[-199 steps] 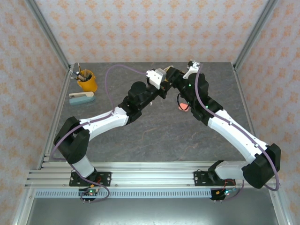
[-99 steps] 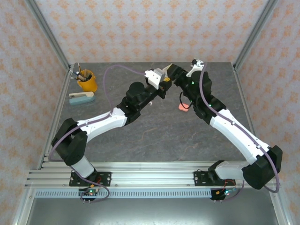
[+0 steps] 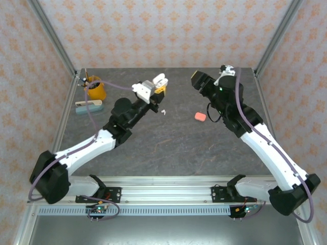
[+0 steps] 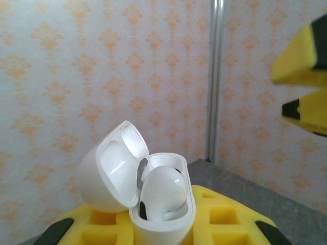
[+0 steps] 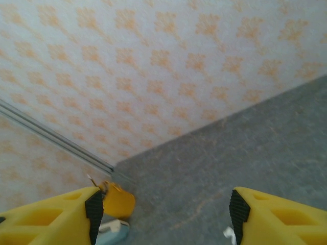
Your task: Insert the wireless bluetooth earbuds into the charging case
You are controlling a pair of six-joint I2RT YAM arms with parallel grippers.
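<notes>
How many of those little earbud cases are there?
2. The white case, its lid open, is held in the left gripper. The salmon case lies on the table between the two arms. Another could be hidden behind an arm.

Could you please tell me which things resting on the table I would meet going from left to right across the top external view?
blue stapler → yellow cup → white earbud → salmon case

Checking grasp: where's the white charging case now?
White charging case: clamped in the left pincer, lid open, back centre in the top view, near a loose white earbud.
</notes>
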